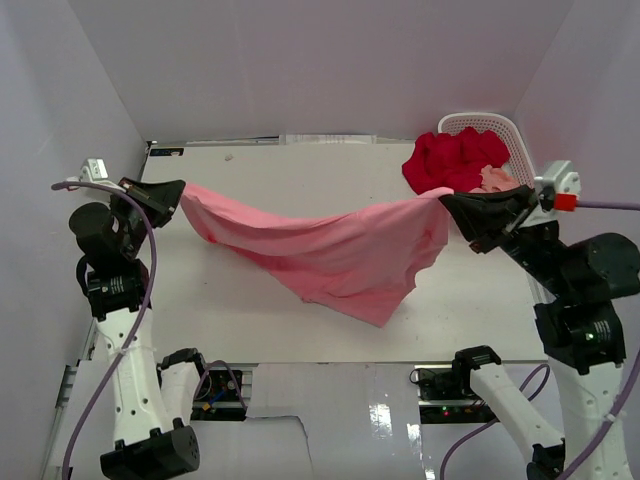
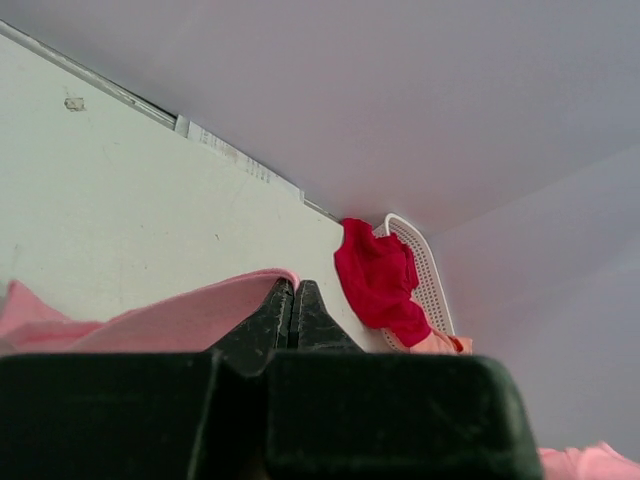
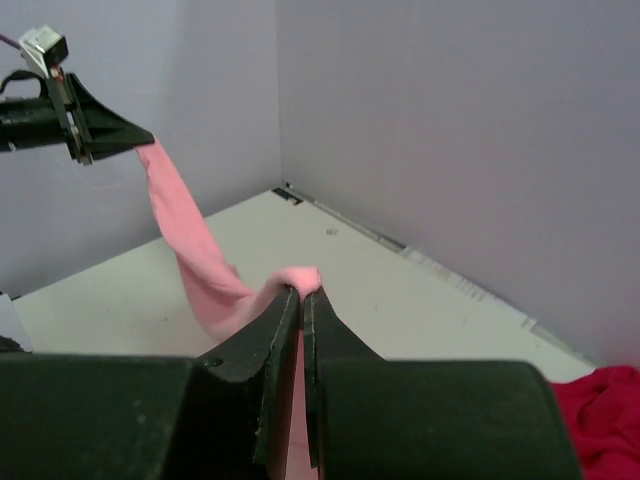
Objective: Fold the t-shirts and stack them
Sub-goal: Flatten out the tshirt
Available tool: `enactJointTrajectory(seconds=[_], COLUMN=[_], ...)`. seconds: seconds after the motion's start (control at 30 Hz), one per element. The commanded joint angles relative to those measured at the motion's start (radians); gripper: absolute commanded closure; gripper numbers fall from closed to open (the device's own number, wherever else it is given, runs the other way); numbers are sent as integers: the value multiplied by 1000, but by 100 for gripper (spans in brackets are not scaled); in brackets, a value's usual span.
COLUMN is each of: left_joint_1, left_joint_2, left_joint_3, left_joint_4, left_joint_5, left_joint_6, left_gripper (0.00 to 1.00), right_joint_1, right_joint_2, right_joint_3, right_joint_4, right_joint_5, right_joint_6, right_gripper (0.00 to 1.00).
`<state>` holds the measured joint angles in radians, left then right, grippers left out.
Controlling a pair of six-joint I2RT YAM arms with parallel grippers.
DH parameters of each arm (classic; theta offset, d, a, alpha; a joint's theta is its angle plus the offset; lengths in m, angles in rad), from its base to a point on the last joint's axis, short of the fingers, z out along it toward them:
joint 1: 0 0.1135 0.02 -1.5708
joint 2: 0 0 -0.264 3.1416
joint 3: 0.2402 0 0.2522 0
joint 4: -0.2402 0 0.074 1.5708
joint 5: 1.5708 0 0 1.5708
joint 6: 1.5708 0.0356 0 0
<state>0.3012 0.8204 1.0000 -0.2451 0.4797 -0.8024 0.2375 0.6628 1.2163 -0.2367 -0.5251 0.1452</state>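
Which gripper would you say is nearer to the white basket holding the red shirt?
The right. The right gripper, shut on the pink t-shirt, sits close beside the basket; the left gripper holds the shirt's other end across the table.

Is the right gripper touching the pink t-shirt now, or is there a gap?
Touching. In the right wrist view, the right gripper pinches a fold of the pink t-shirt between the tips of its shut jaws.
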Motion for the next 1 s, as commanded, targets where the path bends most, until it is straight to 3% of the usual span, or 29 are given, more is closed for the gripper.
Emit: enactJointTrajectory(seconds=[0.0,0.2,0.47,0.67,0.97], left_joint_1=[4,4,13,91,69], left_joint_2=[-47,-53,51,62,-32], left_joint_3=[9,92,181,195,422], left_joint_4=[-97,-164,-240,-255,-382], left_joint_5=[-30,-56,-73,16,-119], left_joint_6=[16,-3,42,66,147], left_gripper=[100,100,100,100,100], right_joint_1=[3,3,3,3,3], right_joint_2=[-11,26,164,181,132], right_joint_3=[156,298,431,451,566], right_joint_4=[-15,-41,-62,-70,-98], right_joint_5=[22,28,4,-18,-67], right_joint_6=[-36,-62,-56,-59,-30], right_gripper=[92,92,92,92,92])
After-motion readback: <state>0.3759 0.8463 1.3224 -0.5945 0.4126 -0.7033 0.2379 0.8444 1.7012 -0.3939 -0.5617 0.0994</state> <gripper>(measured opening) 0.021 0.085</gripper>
